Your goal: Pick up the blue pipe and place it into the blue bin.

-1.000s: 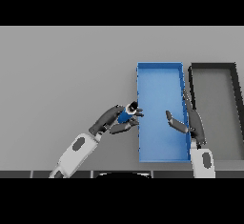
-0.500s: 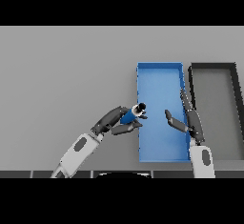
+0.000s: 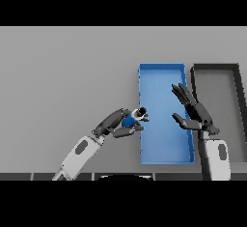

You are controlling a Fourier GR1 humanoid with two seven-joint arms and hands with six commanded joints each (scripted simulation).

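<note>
Here the carry is almost over: the left hand (image 3: 117, 123) has its fingers and thumb curled round the blue pipe (image 3: 131, 119), holding it clear of the tabletop (image 3: 62, 71) with the pipe's dark end just reaching the left wall of the blue bin (image 3: 161, 66). The pipe is not yet inside; most of it hangs outside that wall, about halfway along the bin's length.

The right hand (image 3: 197, 115) is raised over the right wall of the blue bin, fingers spread and straight, holding nothing. It sits between the blue bin and the dark bin (image 3: 214, 67), which stands just beside it toward the tabletop's right edge.

By my reading the step in hand is the transfer, and the placing is left to do. The next move calls for the left hand to stay roughly where it is while the right hand reaches over and closes on the pipe. Letting go too soon could drop the pipe on the wall.
</note>
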